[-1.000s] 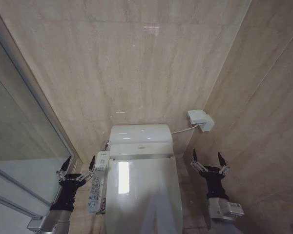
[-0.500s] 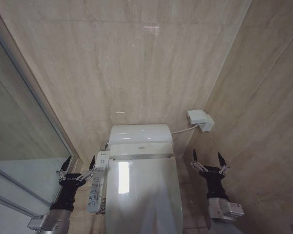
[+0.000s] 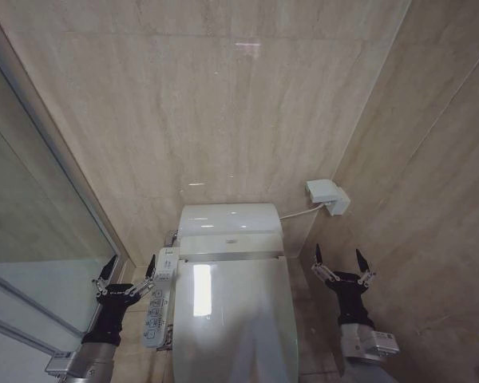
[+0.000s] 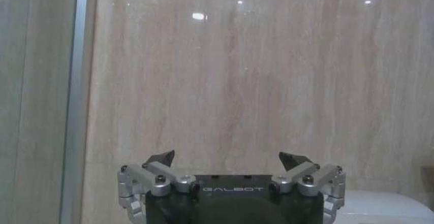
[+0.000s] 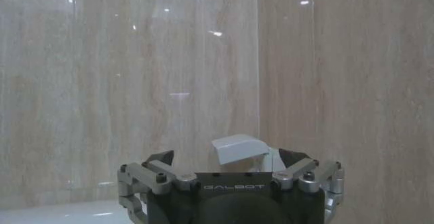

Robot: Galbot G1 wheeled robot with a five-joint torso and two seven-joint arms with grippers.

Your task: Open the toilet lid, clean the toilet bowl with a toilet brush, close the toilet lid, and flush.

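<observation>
The toilet lid [image 3: 235, 315] lies shut over the toilet bowl, glossy white, low in the middle of the head view; the bowl itself is hidden beneath it. A white side control panel [image 3: 160, 299] runs along the toilet's left flank. My left gripper [image 3: 128, 268] hovers open just left of that panel, fingers pointing at the wall. My right gripper [image 3: 340, 260] hangs open to the right of the lid, apart from it. The left gripper [image 4: 229, 159] and the right gripper [image 5: 228, 156] hold nothing in the wrist views. The toilet brush is out of view.
The toilet's white rear housing [image 3: 230, 225] sits against the beige tiled back wall. A white wall box [image 3: 327, 195], also seen behind the right gripper as a box [image 5: 237, 148], has a cable running to the toilet. A glass shower partition [image 3: 32, 239] stands at the left; a tiled side wall closes the right.
</observation>
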